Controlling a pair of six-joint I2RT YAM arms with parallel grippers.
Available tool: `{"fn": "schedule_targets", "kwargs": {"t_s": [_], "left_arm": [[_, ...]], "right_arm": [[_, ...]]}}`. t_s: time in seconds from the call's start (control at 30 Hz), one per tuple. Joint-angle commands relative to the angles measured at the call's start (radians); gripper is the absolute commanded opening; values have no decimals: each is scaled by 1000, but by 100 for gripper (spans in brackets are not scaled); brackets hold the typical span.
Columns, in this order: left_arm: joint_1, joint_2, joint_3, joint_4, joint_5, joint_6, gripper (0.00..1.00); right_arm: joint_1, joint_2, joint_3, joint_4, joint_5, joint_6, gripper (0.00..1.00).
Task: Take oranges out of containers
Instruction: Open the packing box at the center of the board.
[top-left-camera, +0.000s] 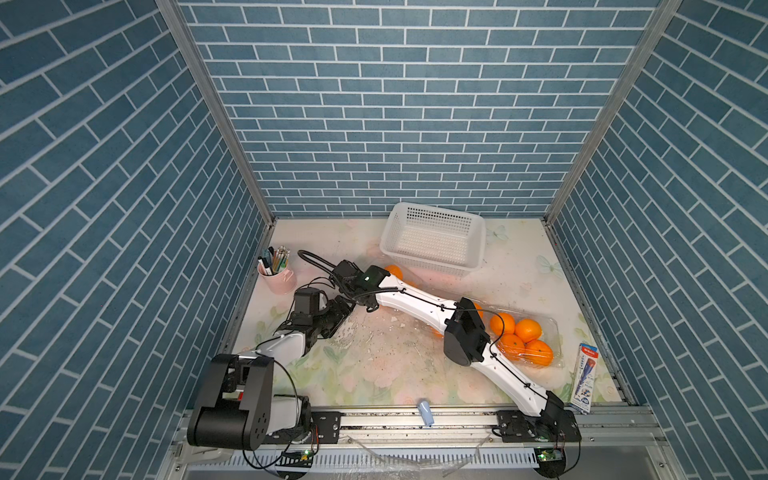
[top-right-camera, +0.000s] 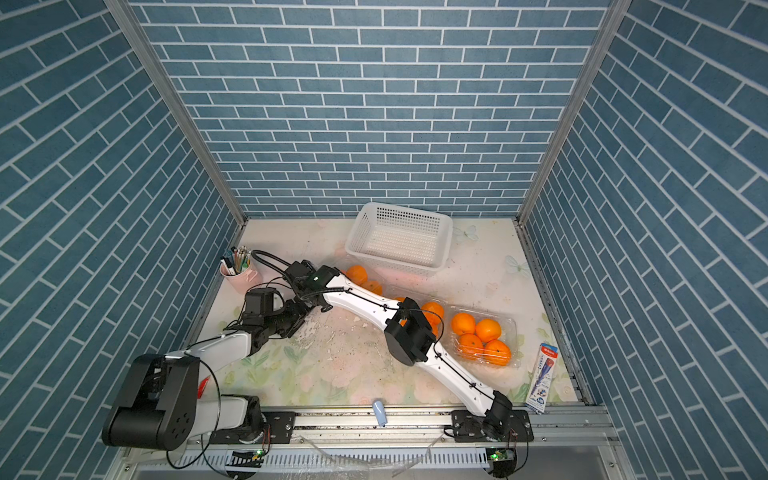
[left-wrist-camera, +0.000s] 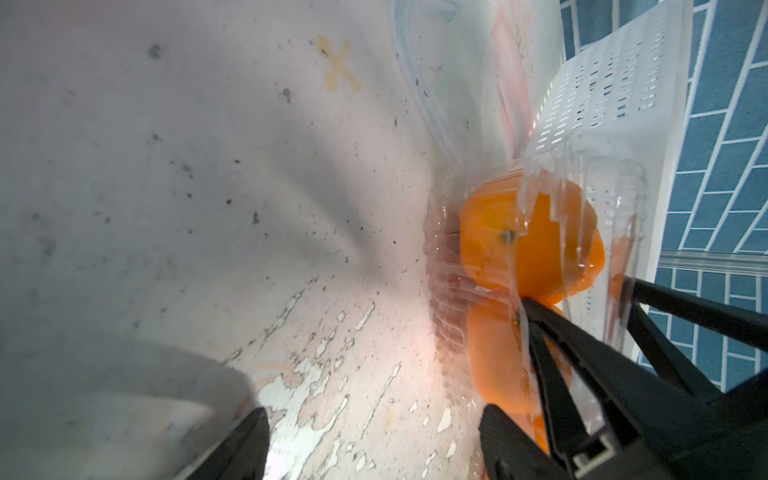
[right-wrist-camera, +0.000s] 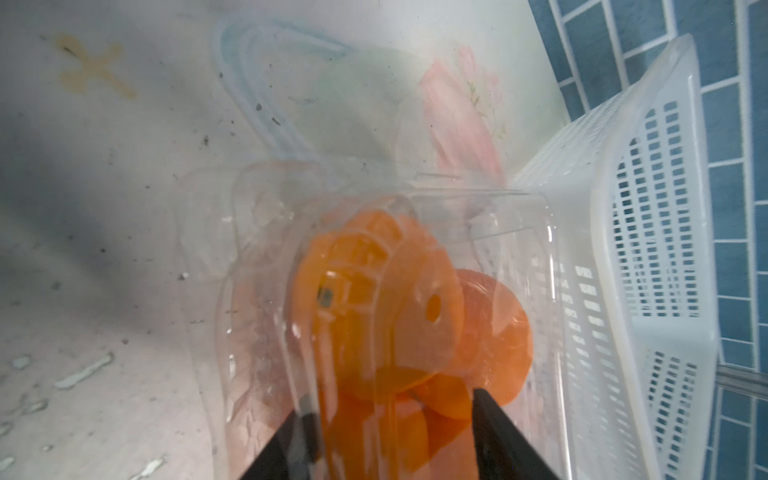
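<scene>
A clear container of oranges lies beside the white basket, and the fruit shows through its plastic. My right gripper reaches over its near end, one finger on each side of an orange seen through the plastic. Whether the fingers touch it is unclear. In both top views those fingers hide under the right wrist. My left gripper is open over bare table, one finger close to that container. A second container holds several oranges at the right. Another container's orange peeks from under the right arm.
The white perforated basket stands at the back. A pink cup of pens is at the left edge. A blue-and-white box lies at the front right. A small pale blue item rests on the front rail.
</scene>
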Motion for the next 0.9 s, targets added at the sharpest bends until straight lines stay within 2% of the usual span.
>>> {"fn": "schedule_targets", "kwargs": {"t_s": [0.0, 0.13, 0.3, 0.4, 0.6, 0.87], "left_arm": [[-4, -15, 14, -24, -15, 12, 81], [-13, -9, 43, -22, -9, 5, 81], [-39, 20, 77, -3, -9, -16, 81], [-61, 47, 103, 12, -15, -24, 81], [-89, 119, 130, 56, -26, -50, 81], [-116, 248, 168, 166, -27, -106, 80]], "right_arm": [[2, -24, -18, 4, -11, 11, 39], [6, -60, -51, 27, -25, 7, 24], [10, -84, -70, 37, -32, 9, 13], [10, -94, -72, 37, -47, 10, 1], [11, -110, -82, 39, -47, 16, 0], [10, -141, -82, 38, -108, 38, 0]]}}
